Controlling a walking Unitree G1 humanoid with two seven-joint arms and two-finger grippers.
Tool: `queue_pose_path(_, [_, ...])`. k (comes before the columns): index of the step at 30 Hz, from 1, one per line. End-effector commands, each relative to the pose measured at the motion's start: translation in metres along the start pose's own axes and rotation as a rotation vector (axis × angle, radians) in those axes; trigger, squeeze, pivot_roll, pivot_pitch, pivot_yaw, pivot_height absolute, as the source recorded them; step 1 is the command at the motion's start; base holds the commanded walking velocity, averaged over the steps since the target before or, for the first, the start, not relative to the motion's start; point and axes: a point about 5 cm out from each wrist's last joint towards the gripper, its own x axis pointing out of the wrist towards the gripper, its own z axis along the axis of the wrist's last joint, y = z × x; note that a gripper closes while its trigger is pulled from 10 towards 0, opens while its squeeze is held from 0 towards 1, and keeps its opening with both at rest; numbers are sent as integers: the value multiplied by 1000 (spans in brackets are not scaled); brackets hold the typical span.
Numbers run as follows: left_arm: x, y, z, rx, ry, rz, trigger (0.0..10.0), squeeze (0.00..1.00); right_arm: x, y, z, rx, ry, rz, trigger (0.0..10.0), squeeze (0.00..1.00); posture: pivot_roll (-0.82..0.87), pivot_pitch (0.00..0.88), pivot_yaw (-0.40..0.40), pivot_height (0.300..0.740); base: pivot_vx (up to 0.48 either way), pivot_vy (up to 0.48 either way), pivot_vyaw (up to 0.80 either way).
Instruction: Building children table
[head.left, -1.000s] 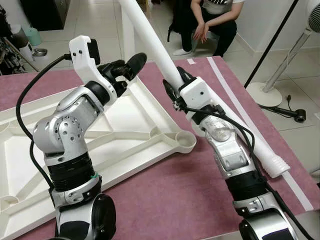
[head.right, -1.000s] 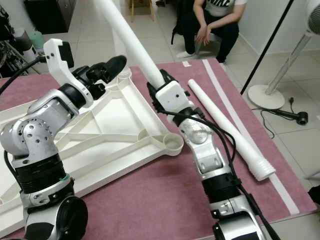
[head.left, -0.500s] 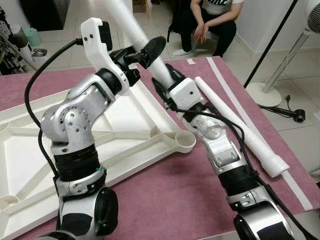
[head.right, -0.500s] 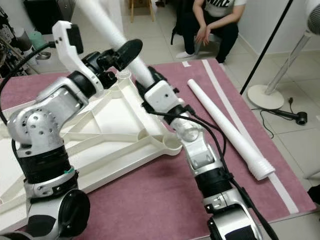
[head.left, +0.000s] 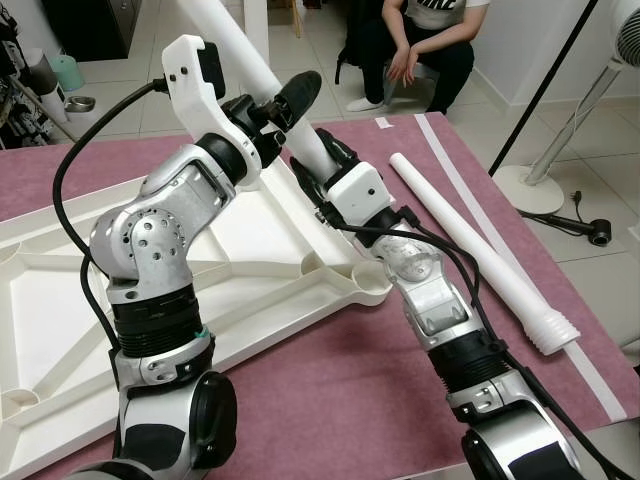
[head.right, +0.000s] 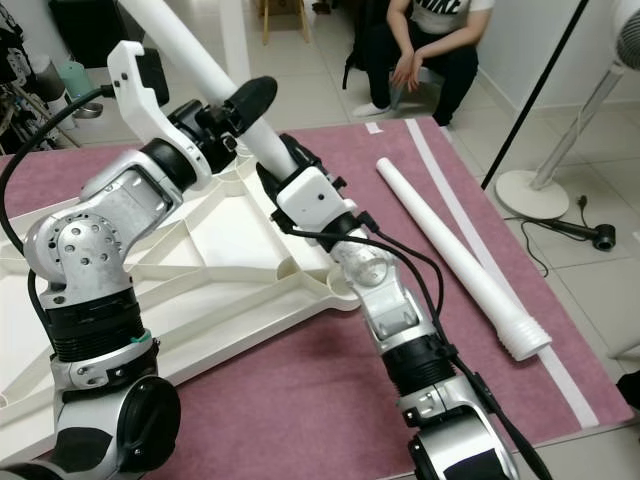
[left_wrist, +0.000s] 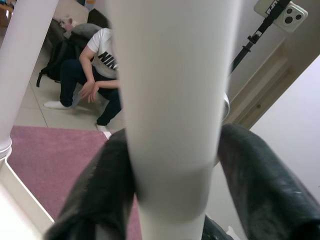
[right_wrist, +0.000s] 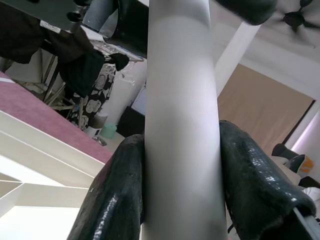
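Gripping one white table leg (head.left: 262, 80), the left gripper (head.left: 280, 105) and the right gripper (head.left: 322, 160) both have jaws clamped on it, holding it slanted above the upturned white tabletop (head.left: 250, 245). A second leg (head.left: 480, 255) lies on the maroon bench (head.left: 330, 390). A person (head.left: 415, 45) crouches beyond.
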Motion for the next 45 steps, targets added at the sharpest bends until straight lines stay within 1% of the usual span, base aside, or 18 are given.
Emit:
queue_pose_path(1, [18, -55, -14, -116, 7, -225, 0, 0, 5, 4, 1, -6, -3, 30, 10000, 0, 50, 0, 41, 740, 0, 0, 0])
queue_pose_path(9, [17, -59, -14, -96, 5, -236, 0, 0, 6, 2, -3, 19, 24, 16, 10000, 0, 48, 0, 40, 740, 0, 0, 0])
queue_pose_path(10, [16, -61, -14, -50, 4, -247, 0, 0, 6, 2, -4, 53, 47, 25, 10000, 1000, 46, 0, 38, 740, 0, 0, 0])
queue_pose_path(11, [14, -64, -14, 23, 5, -263, 0, 0, 7, 5, -5, 140, 85, 56, 10000, 1000, 46, 0, 36, 740, 0, 0, 0])
queue_pose_path(17, [13, -67, -14, 106, 2, -276, 0, 0, 6, 13, -4, 222, 131, 137, 10000, 1000, 45, 0, 32, 740, 0, 0, 0])
queue_pose_path(18, [12, -69, -13, 146, -8, -292, 0, 0, 3, 15, -5, 262, 156, 160, 10000, 0, 44, 0, 27, 740, 0, 0, 0])
queue_pose_path(23, [10, -73, -11, 214, -30, -319, 0, 0, -4, 18, -7, 343, 212, 203, 10000, 0, 38, 0, 24, 740, 0, 0, 0])
queue_pose_path(25, [9, -75, -9, 296, -62, -324, 0, 0, -14, 21, -13, 394, 292, 249, 10000, 0, 35, 0, 20, 740, 0, 0, 0])
queue_pose_path(30, [10, -77, -5, 346, -97, -329, 0, 0, -23, 21, -18, 402, 368, 272, 10000, 0, 33, 0, 19, 740, 0, 0, 0])
queue_pose_path(33, [10, -78, -2, 363, -119, -335, 0, 0, -28, 19, -21, 367, 422, 288, 10000, 0, 33, 0, 19, 740, 0, 0, 0])
queue_pose_path(34, [10, -78, -1, 387, -128, -334, 0, 0, -33, 18, -27, 293, 470, 294, 10000, 0, 26, 0, 19, 740, 0, 0, 0])
queue_pose_path(35, [10, -78, -1, 387, -128, -334, 0, 0, -33, 18, -27, 293, 470, 294, 10000, 0, 26, 0, 19, 740, 0, 0, 0])
queue_pose_path(38, [11, -77, -1, 450, -140, -314, 0, 0, -41, 10, -40, 36, 552, 271, 10000, 0, 26, 0, 19, 740, 0, 0, 0])
queue_pose_path(40, [12, -75, -2, 447, -135, -298, 0, 0, -38, 3, -38, -54, 520, 211, 10000, 0, 21, 0, 22, 740, 0, 0, 0])
queue_pose_path(41, [12, -74, -3, 445, -132, -292, 0, 0, -36, 0, -36, -73, 497, 178, 10000, 0, 21, 0, 22, 740, 0, 0, 0])
queue_pose_path(43, [13, -72, -4, 442, -133, -283, 0, 0, -33, 0, -29, -15, 439, 160, 10000, 0, 21, 0, 22, 740, 0, 0, 0])
queue_pose_path(44, [13, -71, -4, 438, -134, -285, 0, 0, -33, 0, -27, 67, 435, 139, 10000, 0, 22, 0, 24, 740, 0, 0, 0])
queue_pose_path(45, [13, -71, -4, 438, -134, -285, 0, 0, -33, 0, -27, 67, 435, 139, 10000, 0, 22, 0, 24, 740, 0, 0, 0])
